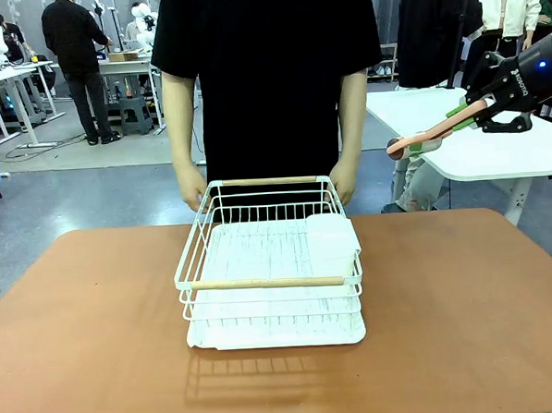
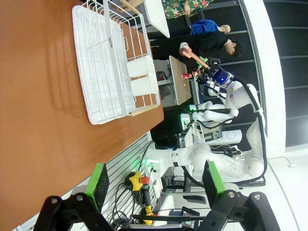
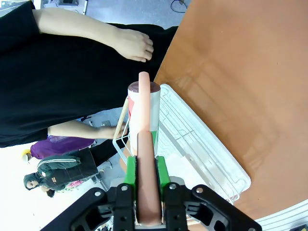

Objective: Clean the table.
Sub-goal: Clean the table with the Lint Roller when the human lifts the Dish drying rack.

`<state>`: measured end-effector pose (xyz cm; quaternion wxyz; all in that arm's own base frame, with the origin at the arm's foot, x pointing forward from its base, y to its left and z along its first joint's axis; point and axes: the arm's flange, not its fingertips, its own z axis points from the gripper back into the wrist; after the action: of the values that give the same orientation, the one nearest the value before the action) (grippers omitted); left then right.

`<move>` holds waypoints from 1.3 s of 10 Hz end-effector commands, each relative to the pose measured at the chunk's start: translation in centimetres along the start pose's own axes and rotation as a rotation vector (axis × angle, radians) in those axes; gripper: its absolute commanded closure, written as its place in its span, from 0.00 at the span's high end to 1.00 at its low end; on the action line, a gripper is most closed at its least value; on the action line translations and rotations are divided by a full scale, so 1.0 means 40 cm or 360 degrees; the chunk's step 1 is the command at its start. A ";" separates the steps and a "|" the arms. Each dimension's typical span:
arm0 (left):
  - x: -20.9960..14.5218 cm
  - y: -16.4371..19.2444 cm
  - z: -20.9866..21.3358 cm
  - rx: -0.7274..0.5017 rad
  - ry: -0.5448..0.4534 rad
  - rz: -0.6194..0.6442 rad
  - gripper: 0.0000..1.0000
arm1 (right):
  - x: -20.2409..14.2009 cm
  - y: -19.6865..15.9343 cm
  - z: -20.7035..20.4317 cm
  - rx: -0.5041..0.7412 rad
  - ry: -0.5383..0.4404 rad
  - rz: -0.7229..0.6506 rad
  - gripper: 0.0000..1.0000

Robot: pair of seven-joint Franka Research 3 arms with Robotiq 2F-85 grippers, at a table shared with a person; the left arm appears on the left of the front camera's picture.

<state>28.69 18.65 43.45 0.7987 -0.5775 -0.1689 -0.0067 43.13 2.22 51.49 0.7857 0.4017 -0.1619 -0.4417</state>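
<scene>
**roller clamped in the right gripper, held high and well clear of the table**

the reddish-brown table is spread across the front view, and its top is bare to the left, to the right and in front. a person is stood at the far side, with both hands hung close to the far rim of the white wire rack. whether the rim is touched cannot be told. the rack is set in the middle of the table, so it is judged that the open top around it is what is left to be cleaned.

the right gripper is shut tight on the pink handle of the roller. the handle is held near its back end, so that the roller head is left sticking out ahead of the fingers. this is judged to let the head be laid on the top without the fingers meeting it. the roller is carried high, likely so that the rack and the person's hands are cleared.

the table lies below this gripper and toward the robot's left, well apart from it. in the right wrist view the roller is pointed toward the rack's far end, past the table's edge.

the left gripper is seen with its jaws apart and nothing between them, the table being well ahead of it.

a white tub is stood in the rack's right side.
</scene>
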 end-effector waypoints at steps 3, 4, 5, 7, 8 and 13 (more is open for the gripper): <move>-0.003 0.003 0.006 -0.0030 -0.0002 -0.0032 1.00 | -0.003 0.004 0.002 0.0008 0.0000 0.0003 0.06; -0.003 0.003 0.006 -0.0030 -0.0002 -0.0032 1.00 | -0.003 0.004 0.002 0.0008 0.0000 0.0003 0.06; -0.003 0.003 0.006 -0.0030 -0.0002 -0.0032 1.00 | -0.003 0.004 0.002 0.0008 0.0000 0.0003 0.06; -0.003 0.003 0.006 -0.0030 -0.0002 -0.0032 1.00 | -0.003 0.004 0.002 0.0008 0.0000 0.0003 0.06; -0.003 0.003 0.006 -0.0030 -0.0002 -0.0032 1.00 | -0.003 0.004 0.002 0.0008 0.0000 0.0003 0.06; -0.003 0.003 0.006 -0.0030 -0.0002 -0.0032 1.00 | -0.003 0.004 0.002 0.0008 0.0000 0.0003 0.06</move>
<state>28.69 18.65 43.45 0.7987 -0.5775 -0.1689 -0.0067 43.13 2.22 51.49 0.7857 0.4017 -0.1619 -0.4417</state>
